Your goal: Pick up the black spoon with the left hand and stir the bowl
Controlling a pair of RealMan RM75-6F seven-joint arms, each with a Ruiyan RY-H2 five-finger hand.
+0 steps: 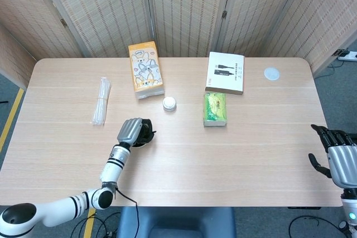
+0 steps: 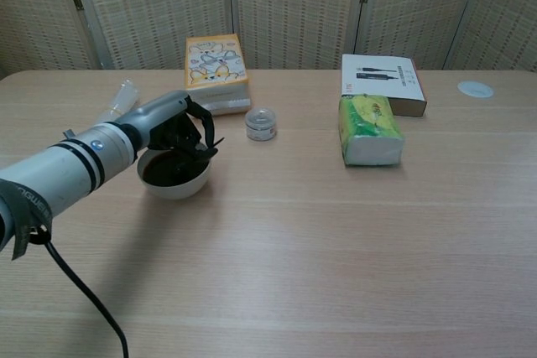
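table: matt pale wood | bowl: glossy white ceramic

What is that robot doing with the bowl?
The left robot hand is right over the white bowl of dark liquid, with dark fingers curled at its rim. It is meant to stir with a black spoon, but the spoon itself is hard to make out among the fingers. The right robot hand waits at the table's right edge, holding nothing.
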